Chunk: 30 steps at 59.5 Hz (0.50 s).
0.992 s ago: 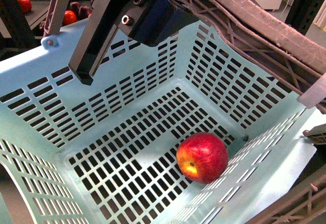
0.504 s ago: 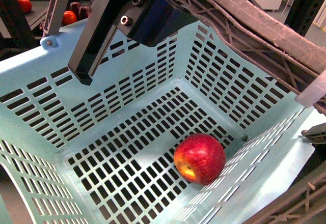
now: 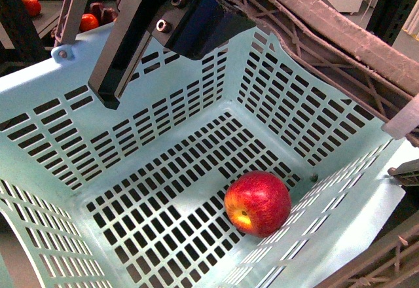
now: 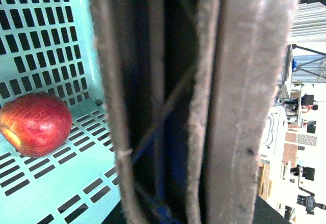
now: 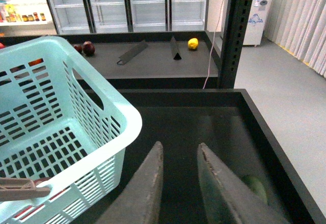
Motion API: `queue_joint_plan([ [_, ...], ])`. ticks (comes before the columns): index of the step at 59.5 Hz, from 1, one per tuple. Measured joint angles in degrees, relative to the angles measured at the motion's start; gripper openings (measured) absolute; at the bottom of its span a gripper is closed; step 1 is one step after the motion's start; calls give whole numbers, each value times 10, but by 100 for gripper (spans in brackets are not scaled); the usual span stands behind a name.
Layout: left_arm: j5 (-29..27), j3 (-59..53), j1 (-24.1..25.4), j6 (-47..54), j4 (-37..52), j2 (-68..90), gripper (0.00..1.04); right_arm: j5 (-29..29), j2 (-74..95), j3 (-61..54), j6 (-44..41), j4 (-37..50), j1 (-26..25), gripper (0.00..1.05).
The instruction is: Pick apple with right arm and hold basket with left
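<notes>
On my front feed the large light aqua plastic basket with slotted walls (image 3: 52, 124) fills almost everything. The round glossy red apple with its yellow patch (image 3: 258, 203) sits on the basket's slotted floor, close to one of its corners and just beside the nearer side wall. Nothing touches it.

The basket's brown-grey swing handles (image 3: 327, 26) run along its far right rim. My left wrist feed is nearly filled by those handles (image 4: 239, 107), very close to the lens. Past them I see the apple (image 4: 34, 124) on the basket floor (image 4: 51, 35).

The left gripper (image 3: 86, 69) is at the basket's far wall. One dark finger (image 3: 121, 46) slants down inside the basket in front of that wall. A grey bar (image 3: 73, 10) drops behind the rim. I cannot tell whether it is clamped on anything.

The right gripper (image 5: 179, 183) is outside the basket, just beside its rounded rim (image 5: 117, 112), above a dark open bin (image 5: 254, 127). Its two grey fingers (image 5: 145, 193) stand a narrow gap apart with nothing between them. A pale green round thing (image 5: 254, 188) lies in the bin, partly hidden behind one finger.

Beyond the basket, on a dark shelf, I can make out a small yellow fruit (image 5: 193, 43) and dark red fruits (image 5: 84, 47), with glass-door coolers (image 5: 147, 2) behind. The front feed shows two orange-red fruits (image 3: 90, 21) past the basket's far rim.
</notes>
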Motion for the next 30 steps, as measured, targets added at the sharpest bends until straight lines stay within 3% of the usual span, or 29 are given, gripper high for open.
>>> queue_joint_plan([
  [19, 0, 0, 0, 0, 0, 0, 17, 0, 0, 0, 0, 0, 0, 95],
  [30, 0, 0, 0, 0, 0, 0, 17, 0, 0, 0, 0, 0, 0, 96],
])
